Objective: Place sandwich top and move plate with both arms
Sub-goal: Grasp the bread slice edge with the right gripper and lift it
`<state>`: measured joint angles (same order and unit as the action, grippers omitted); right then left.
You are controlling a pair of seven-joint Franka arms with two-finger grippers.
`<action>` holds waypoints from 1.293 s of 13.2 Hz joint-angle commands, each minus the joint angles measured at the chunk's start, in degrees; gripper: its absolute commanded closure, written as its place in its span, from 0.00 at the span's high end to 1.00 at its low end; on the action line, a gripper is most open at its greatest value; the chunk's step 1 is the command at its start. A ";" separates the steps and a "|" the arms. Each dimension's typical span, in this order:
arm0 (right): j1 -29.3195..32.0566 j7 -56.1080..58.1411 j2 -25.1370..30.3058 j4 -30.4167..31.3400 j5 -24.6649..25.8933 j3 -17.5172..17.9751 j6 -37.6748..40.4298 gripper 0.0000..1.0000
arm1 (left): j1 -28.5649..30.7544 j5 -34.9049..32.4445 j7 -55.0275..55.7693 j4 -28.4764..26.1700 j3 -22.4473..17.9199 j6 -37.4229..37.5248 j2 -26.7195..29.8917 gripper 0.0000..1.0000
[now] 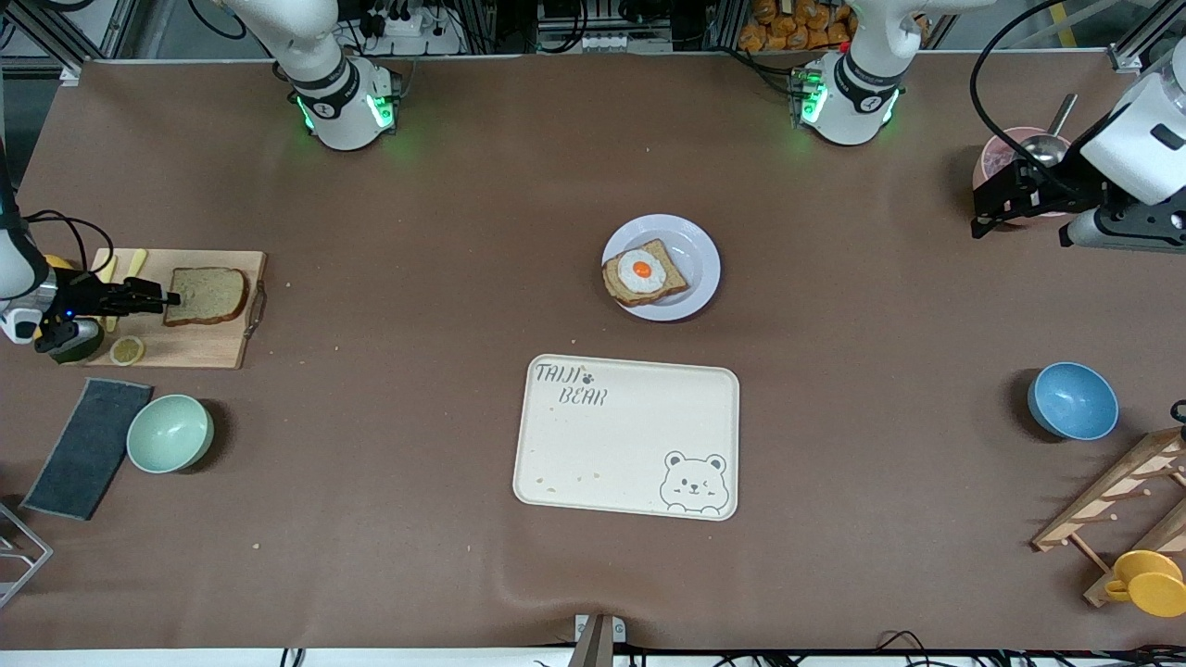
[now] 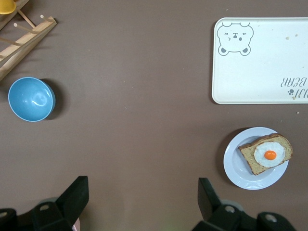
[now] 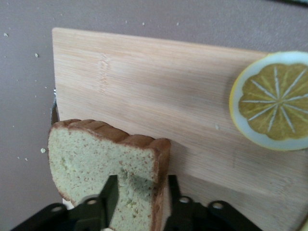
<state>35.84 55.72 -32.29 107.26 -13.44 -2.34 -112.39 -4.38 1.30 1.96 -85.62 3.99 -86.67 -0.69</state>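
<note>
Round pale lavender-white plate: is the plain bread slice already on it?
No: the round pale lavender-white plate holds only the egg-topped bread slice; the plain light brown bread slice lies on the wooden cutting board.
</note>
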 commanded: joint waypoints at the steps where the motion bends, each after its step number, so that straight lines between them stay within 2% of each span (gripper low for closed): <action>1: 1.51 1.15 -0.32 0.05 -1.41 1.02 -0.46 0.19 | -0.19 -0.42 0.85 0.37 0.14 0.62 -0.01 1.00; 3: 1.51 1.24 -0.32 -0.03 -1.41 1.02 -0.73 0.01 | -0.11 -0.42 0.85 0.37 0.14 0.62 -0.01 1.00; 4: 1.51 1.93 -0.32 -0.03 -1.41 1.02 -0.73 0.00 | -0.10 -0.42 0.85 0.37 0.14 0.62 -0.01 1.00; 8: 0.81 4.75 0.56 -0.73 -1.32 1.28 1.37 0.00 | -0.10 -0.42 0.85 0.37 0.14 0.62 -0.01 1.00; 12: -2.61 0.73 1.17 -8.45 -0.71 1.20 16.29 0.00 | -0.10 -0.42 0.94 0.46 0.14 0.62 0.08 1.00; 14: -4.63 -3.84 2.13 -10.49 -0.71 1.28 21.31 0.00 | -0.10 -0.42 0.86 0.37 0.14 0.62 -0.01 1.00; 17: -10.33 -9.90 4.50 -10.58 -2.37 1.46 24.39 0.00 | 0.07 -0.42 0.85 0.37 0.14 0.62 -0.01 1.00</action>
<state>29.16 50.00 -29.98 96.38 -14.26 -0.79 -90.13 -4.40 1.30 1.96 -85.62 4.00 -86.67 -0.73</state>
